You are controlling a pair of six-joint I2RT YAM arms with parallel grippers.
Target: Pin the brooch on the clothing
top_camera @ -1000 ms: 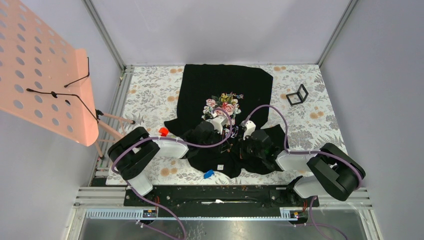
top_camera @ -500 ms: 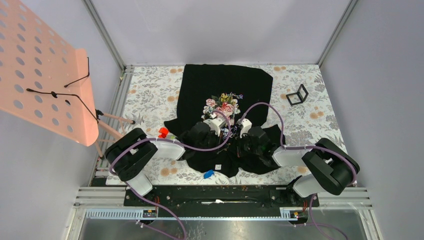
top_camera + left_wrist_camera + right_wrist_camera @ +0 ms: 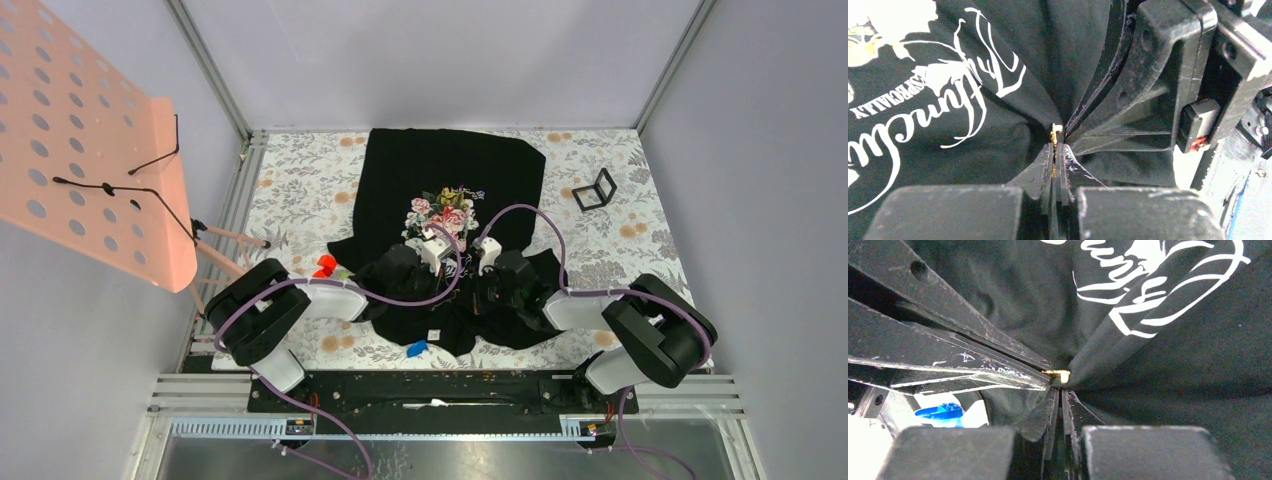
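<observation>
The black T-shirt [image 3: 450, 165] with pink roses and white script lies on the table, its near part bunched up. My left gripper [image 3: 450, 263] and right gripper [image 3: 471, 263] meet tip to tip just below the rose print. In the left wrist view my left gripper [image 3: 1055, 146] is shut on the tiny golden brooch [image 3: 1053, 136], which pokes out at the tips against the shirt [image 3: 923, 140]. In the right wrist view my right gripper [image 3: 1060, 390] is shut, apparently on a raised fold of the shirt [image 3: 1173, 365], with the brooch [image 3: 1055, 373] right at its tips.
A small blue piece [image 3: 418, 348] lies near the shirt's front hem and shows in the right wrist view [image 3: 940, 411]. Red [image 3: 326, 263] and green blocks sit left of the shirt. A black frame stand [image 3: 595, 189] is at the back right. A pink perforated stand [image 3: 80, 150] overhangs the left.
My right arm has moved slightly left, its gripper still beside the left gripper's tips. The left gripper has barely moved.
</observation>
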